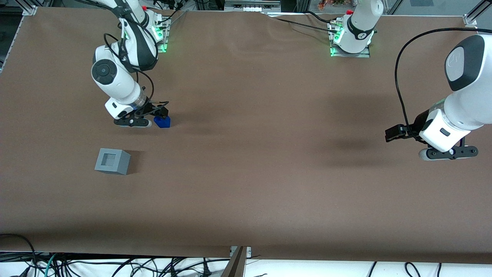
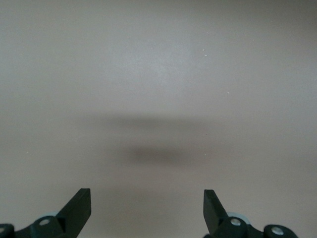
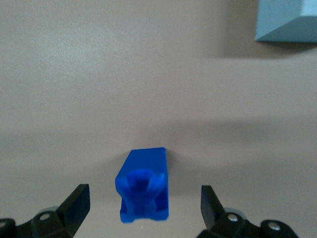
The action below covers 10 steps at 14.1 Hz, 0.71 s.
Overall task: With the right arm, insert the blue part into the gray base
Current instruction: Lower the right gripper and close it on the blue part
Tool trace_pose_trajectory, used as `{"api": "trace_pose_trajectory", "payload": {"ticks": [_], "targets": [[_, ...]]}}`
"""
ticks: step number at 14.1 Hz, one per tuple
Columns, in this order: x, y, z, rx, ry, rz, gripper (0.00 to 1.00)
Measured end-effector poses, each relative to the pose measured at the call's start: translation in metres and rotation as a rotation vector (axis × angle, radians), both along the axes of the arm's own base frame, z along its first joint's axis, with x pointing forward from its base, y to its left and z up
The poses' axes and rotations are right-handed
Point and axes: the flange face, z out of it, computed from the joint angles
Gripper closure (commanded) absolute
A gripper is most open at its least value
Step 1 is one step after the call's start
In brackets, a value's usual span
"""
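The blue part (image 1: pixel 163 122) lies on the brown table, farther from the front camera than the gray base (image 1: pixel 112 161). My right arm's gripper (image 1: pixel 155 117) hangs well above the blue part. In the right wrist view the blue part (image 3: pixel 143 185) rests between the two black fingertips (image 3: pixel 79 201), with a clear gap on each side, so the gripper (image 3: pixel 144 206) is open and touches nothing. A corner of the gray base (image 3: pixel 287 20) shows in that view. The base stands upright with its square socket facing up.
The brown table cover (image 1: pixel 246 173) stretches wide around both objects. The arm mounts (image 1: pixel 349 46) sit at the table's rear edge. Cables (image 1: pixel 115 265) hang below the table's front edge.
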Motion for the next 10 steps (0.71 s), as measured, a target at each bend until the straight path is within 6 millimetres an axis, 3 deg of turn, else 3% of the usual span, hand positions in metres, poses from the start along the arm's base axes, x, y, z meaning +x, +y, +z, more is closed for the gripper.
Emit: {"api": "trace_pose_trajectory", "payload": {"ticks": [6,7,9,10], "targets": [[-0.006,0.000,-0.041,0.006,0.012,0.000,0.02],[-0.007,0.001,-0.044,0.006,0.019,0.002,0.10],[-0.009,0.005,-0.048,0.005,0.025,0.010,0.60],[-0.010,0.006,-0.048,0.006,0.026,0.013,0.77]]}}
